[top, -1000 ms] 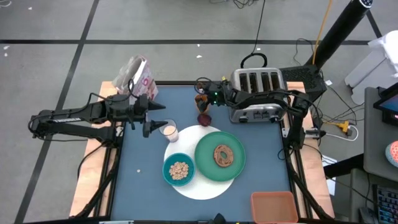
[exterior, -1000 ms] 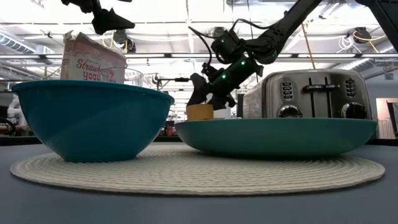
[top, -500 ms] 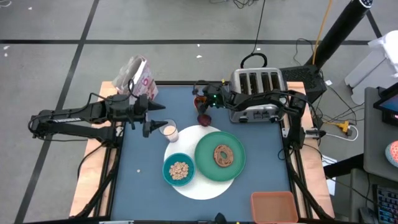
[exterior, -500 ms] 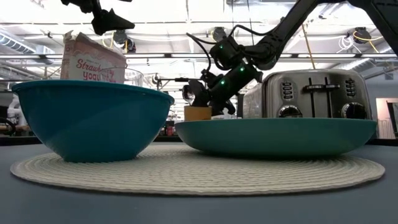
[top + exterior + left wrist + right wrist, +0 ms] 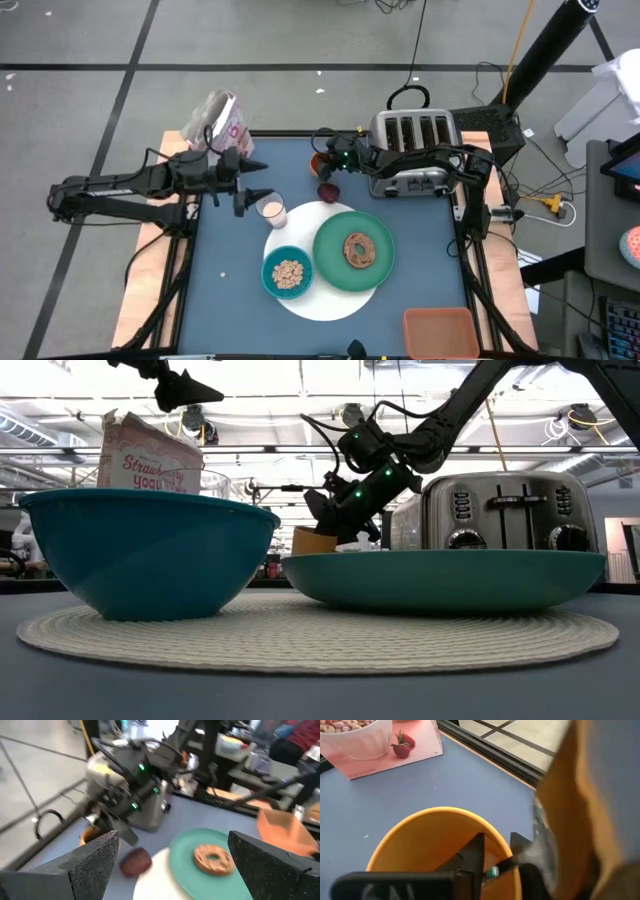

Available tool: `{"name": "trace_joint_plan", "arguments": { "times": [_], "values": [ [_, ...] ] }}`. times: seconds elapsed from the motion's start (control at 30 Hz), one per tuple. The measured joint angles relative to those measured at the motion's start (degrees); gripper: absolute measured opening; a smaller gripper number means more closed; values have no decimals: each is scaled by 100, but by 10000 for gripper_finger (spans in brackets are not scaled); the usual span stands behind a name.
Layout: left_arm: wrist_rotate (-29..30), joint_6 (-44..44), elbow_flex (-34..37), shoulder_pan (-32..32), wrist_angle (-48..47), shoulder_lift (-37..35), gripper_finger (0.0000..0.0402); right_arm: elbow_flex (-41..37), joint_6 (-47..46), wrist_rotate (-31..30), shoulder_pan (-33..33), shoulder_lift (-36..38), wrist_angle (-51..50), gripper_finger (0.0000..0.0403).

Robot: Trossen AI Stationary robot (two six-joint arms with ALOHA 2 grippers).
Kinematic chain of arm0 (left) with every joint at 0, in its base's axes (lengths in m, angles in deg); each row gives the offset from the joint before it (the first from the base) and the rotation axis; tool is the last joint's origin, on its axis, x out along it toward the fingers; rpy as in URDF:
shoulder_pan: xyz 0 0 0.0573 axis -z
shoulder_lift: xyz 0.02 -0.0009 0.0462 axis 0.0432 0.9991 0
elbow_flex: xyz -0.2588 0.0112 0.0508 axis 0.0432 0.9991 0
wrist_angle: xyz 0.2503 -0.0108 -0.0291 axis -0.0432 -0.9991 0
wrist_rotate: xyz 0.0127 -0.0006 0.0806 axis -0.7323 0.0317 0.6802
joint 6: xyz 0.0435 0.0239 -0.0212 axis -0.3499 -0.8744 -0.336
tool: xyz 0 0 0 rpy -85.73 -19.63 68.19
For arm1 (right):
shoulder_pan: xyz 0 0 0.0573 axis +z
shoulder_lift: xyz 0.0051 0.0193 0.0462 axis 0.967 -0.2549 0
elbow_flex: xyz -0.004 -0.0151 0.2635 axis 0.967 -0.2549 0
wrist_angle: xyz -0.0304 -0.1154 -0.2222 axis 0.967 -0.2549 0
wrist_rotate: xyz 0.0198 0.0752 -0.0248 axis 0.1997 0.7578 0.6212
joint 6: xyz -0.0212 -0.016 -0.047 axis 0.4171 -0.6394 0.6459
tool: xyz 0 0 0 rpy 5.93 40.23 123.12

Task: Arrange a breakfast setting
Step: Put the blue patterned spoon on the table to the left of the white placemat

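The orange cup (image 5: 318,160) stands at the table's far side, left of the silver toaster (image 5: 414,150). My right gripper (image 5: 497,845) is shut on it. The dark-red fruit (image 5: 328,190) lies just off the white mat (image 5: 330,300). The mat carries the green plate (image 5: 380,270) with the ring bread (image 5: 359,249) on it, the teal bowl (image 5: 288,272) and the milk glass (image 5: 272,211). My left gripper (image 5: 255,183) hangs open just left of the glass, with nothing between its fingers. My right gripper pinches the cup's wall at the rim (image 5: 496,836), on the side toward the toaster. One finger (image 5: 472,855) is inside the cup and the other (image 5: 521,845) outside. The fingers slant down from the table's right. In the low view the cup (image 5: 312,540) looks slightly tilted, its bottom hidden behind the plate.
A pink cereal box (image 5: 215,125) stands at the far left corner. An orange tray (image 5: 441,332) sits at the near right corner. Bare blue tabletop (image 5: 230,290) lies left of the mat.
My right gripper has shut on the cup's rim, and the cup has shifted and tipped a little toward the table's left. My left gripper has risen slightly.
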Motion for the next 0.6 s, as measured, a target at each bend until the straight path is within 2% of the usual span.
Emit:
{"name": "trace_joint_plan", "arguments": {
  "times": [0.2, 0.43, 0.6],
  "values": [
    [374, -299, 0, -2, 419, 332, 379, -2, 61, 23, -4, 40, -26, 41],
    [420, -327, 0, -9, 480, 710, 379, -17, 170, 22, -19, 328, -227, 50],
    [427, -333, 0, -9, 1122, 1031, 379, -17, 189, 26, -24, 480, -305, 44]
  ]
}}
